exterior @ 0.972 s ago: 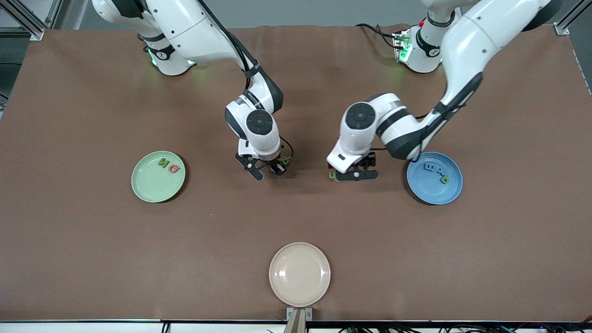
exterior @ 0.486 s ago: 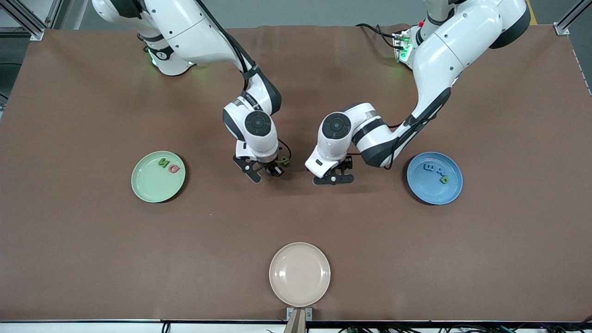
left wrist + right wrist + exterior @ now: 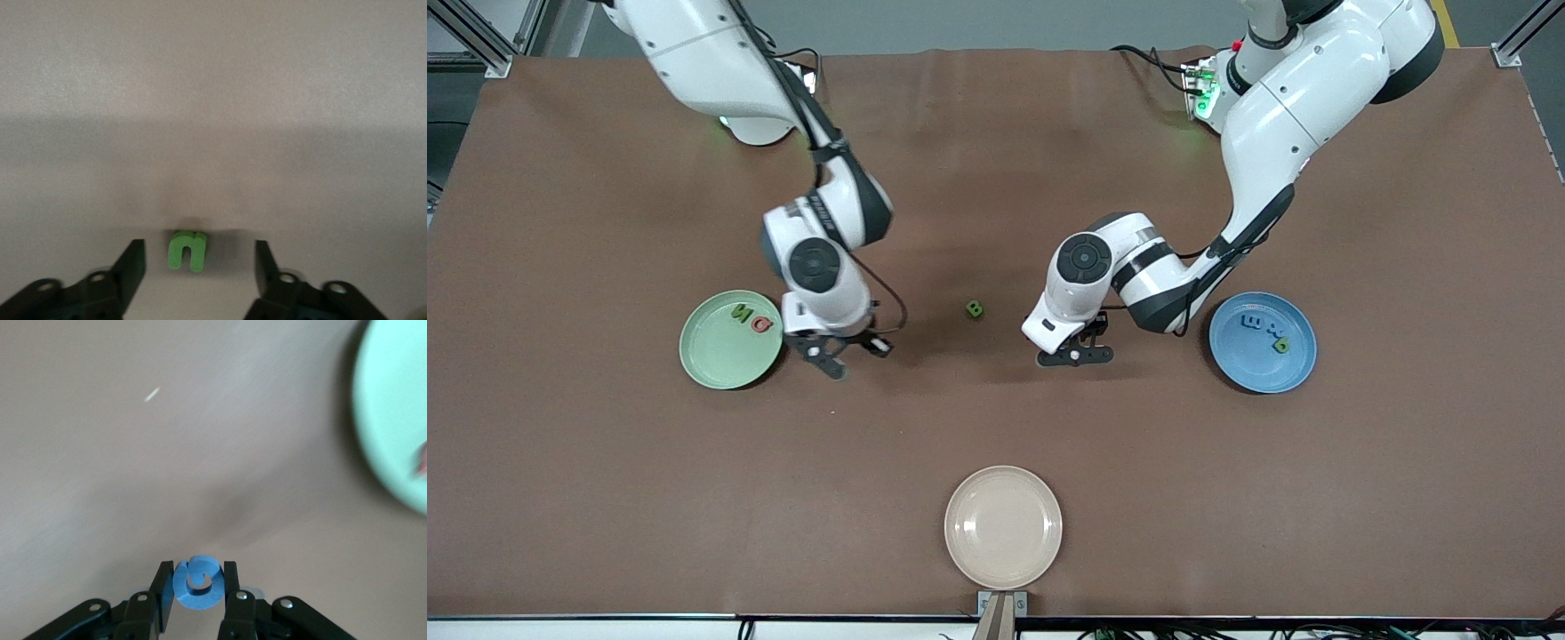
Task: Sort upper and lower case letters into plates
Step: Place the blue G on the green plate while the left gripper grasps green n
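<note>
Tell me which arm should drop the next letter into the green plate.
Right. The right gripper is shut on the blue letter and hangs right beside the green plate. The left gripper is open around a green letter lying on the table near the blue plate.

Blue letter [image 3: 197, 583], pale green plate [image 3: 730, 340]

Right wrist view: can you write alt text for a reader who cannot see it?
The right pincer is shut on a small blue letter above the brown table. The rim of the pale green plate shows at the frame's edge.
</note>
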`<control>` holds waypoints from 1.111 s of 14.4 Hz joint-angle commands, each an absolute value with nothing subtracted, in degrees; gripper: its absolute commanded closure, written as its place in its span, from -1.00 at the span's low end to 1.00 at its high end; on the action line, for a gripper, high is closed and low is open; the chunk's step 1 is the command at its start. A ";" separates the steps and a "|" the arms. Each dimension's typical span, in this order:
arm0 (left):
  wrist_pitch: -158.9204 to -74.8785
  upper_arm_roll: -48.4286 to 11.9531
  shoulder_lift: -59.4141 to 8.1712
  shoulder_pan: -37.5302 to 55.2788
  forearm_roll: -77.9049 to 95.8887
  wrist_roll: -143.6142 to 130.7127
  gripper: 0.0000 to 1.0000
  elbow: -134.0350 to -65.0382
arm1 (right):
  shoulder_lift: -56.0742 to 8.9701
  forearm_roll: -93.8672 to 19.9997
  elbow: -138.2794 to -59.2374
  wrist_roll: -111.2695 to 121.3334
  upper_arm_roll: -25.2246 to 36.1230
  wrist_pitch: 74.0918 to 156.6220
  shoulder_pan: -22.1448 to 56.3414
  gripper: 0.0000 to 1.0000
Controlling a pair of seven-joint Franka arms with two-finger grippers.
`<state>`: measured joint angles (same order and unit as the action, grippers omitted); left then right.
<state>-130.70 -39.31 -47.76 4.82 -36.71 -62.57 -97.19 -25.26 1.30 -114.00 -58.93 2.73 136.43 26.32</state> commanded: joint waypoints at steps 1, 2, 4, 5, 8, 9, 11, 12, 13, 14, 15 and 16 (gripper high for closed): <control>-130.87 -38.85 -47.72 5.10 -37.09 -61.61 -0.38 -97.82 | -18.29 2.02 -121.72 -47.77 1.49 137.20 18.84 1.00; -130.87 -38.76 -47.72 5.10 -37.09 -61.44 -0.37 -98.00 | -17.85 2.02 -122.25 -43.11 1.49 137.20 16.20 1.00; -130.87 -38.76 -47.72 4.92 -37.09 -61.17 -0.31 -98.17 | -17.67 2.02 -122.52 -36.77 1.49 137.55 12.24 1.00; -130.87 -38.76 -47.72 4.92 -37.09 -61.17 -0.29 -98.17 | -17.75 2.02 -122.87 -34.04 1.49 137.90 10.30 1.00; -130.87 -38.67 -47.81 4.83 -37.09 -61.08 -0.19 -98.17 | -17.40 2.02 -128.39 -29.20 1.49 145.25 7.65 1.00; -130.87 -38.67 -47.81 4.83 -37.09 -61.08 -0.14 -98.17 | -17.49 2.02 -129.80 -27.00 1.49 147.20 6.08 1.00; -130.87 -37.89 -47.99 5.18 -37.18 -61.08 -0.08 -98.09 | -17.75 2.02 -130.87 -21.30 1.41 148.53 2.22 1.00; -130.87 -37.62 -47.99 5.27 -37.09 -61.08 -0.06 -98.09 | -17.93 2.02 -131.39 -20.05 1.41 148.62 1.15 1.00; -130.87 -37.62 -47.99 5.27 -37.09 -61.08 -0.04 -98.09 | -17.93 2.02 -132.09 -18.91 1.41 149.06 0.53 1.00; -130.87 -37.53 -47.99 5.27 -37.09 -61.08 0.01 -98.09 | -17.93 2.02 -132.71 -17.94 1.41 149.67 0.01 1.00; -130.87 -37.53 -47.99 5.27 -37.09 -61.08 0.04 -98.09 | -18.02 2.02 -132.89 -17.41 1.41 150.03 -0.70 1.00; -130.87 -37.53 -47.99 5.27 -37.09 -61.08 0.09 -98.09 | -18.02 2.02 -132.89 -17.23 1.32 150.29 -0.96 1.00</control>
<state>-130.74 -38.04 -48.09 4.85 -36.72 -61.84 -98.06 -19.49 1.34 -130.89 -18.06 2.65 148.94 0.55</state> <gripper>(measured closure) 0.515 0.661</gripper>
